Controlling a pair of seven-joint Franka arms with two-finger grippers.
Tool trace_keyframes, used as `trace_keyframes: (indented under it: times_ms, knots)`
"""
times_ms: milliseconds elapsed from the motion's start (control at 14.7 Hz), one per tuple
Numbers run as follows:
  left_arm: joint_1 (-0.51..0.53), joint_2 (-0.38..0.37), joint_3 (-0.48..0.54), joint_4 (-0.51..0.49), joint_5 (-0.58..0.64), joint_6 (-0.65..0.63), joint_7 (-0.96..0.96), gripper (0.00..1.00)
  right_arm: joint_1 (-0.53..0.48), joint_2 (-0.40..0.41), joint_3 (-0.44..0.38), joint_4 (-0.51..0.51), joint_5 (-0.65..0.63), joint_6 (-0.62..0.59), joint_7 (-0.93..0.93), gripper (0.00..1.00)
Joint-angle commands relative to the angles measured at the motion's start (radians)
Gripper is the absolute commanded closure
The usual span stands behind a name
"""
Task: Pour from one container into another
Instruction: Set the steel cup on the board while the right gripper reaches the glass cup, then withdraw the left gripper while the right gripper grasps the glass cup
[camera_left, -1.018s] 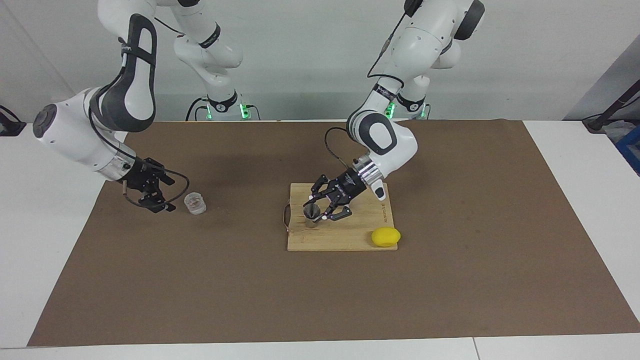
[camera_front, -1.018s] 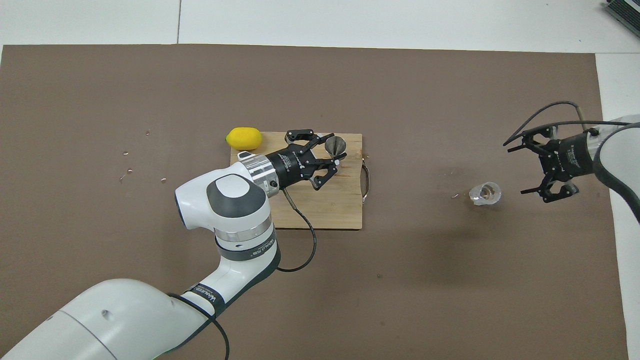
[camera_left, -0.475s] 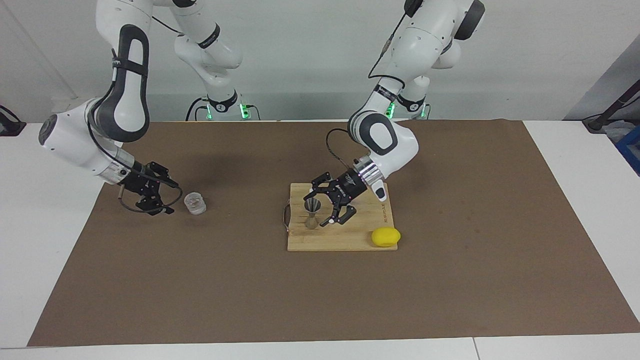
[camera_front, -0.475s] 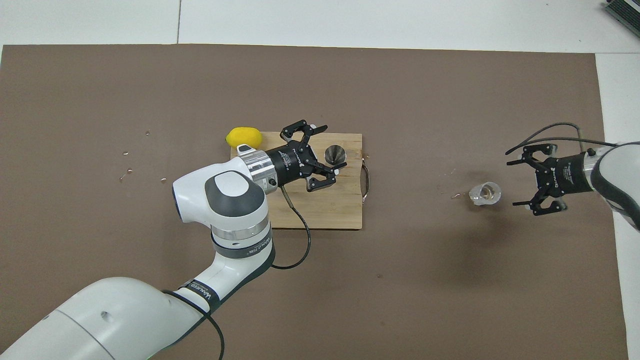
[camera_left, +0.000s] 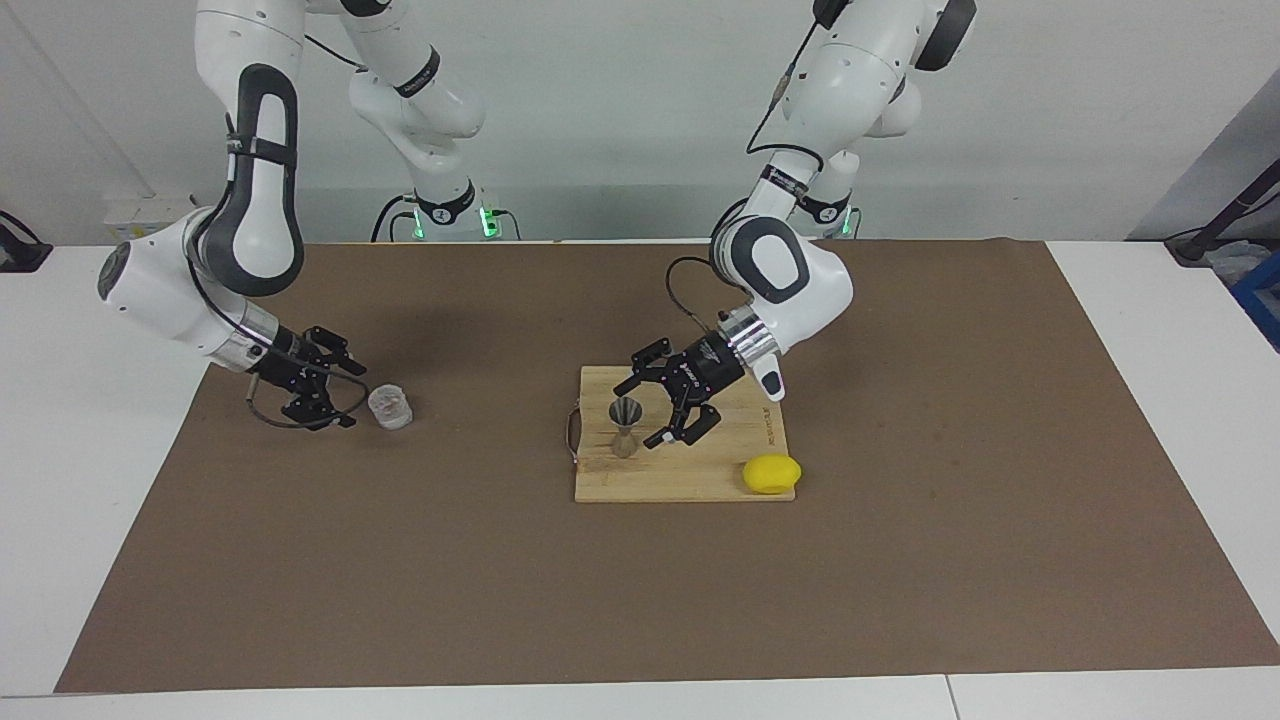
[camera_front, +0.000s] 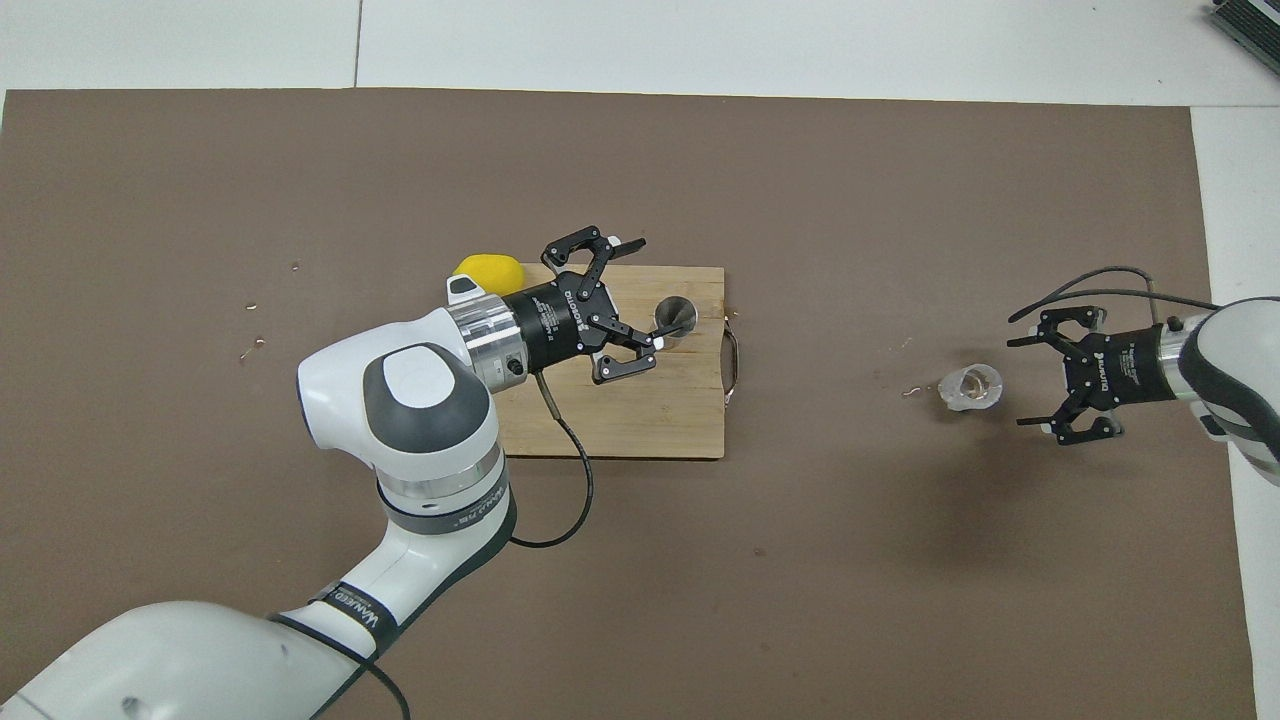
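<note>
The clear glass tumbler stands on the brown mat toward the right arm's end of the table; it also shows in the overhead view. My right gripper is open, low beside the tumbler, a small gap from it, and empty. The steel jigger stands upright on the wooden cutting board. My left gripper is open and empty, just beside the jigger on the lemon's side, its jaws not closed on it.
A yellow lemon lies at the corner of the cutting board toward the left arm's end. The board has a metal handle at its end facing the tumbler. The brown mat covers most of the table.
My left gripper has let go of the jigger and drawn back a little, leaving it upright. My right gripper has dropped lower and moved closer to the tumbler.
</note>
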Motion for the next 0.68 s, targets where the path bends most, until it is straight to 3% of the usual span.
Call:
trace_keyframes:
  times_ms: [0,339,611]
  knots:
    - [0.009,-0.117,0.004,-0.096,0.044,-0.047,-0.005,0.00,-0.034,0.060,0.011,0.002,0.077,0.017,-0.086,0.00]
    - [0.164,-0.124,0.011,-0.066,0.454,-0.263,-0.011,0.00,-0.028,0.083,0.011,-0.015,0.137,0.014,-0.128,0.00]
    - [0.300,-0.108,0.012,-0.005,0.835,-0.320,-0.008,0.00,-0.019,0.078,0.012,-0.032,0.143,0.011,-0.128,0.00]
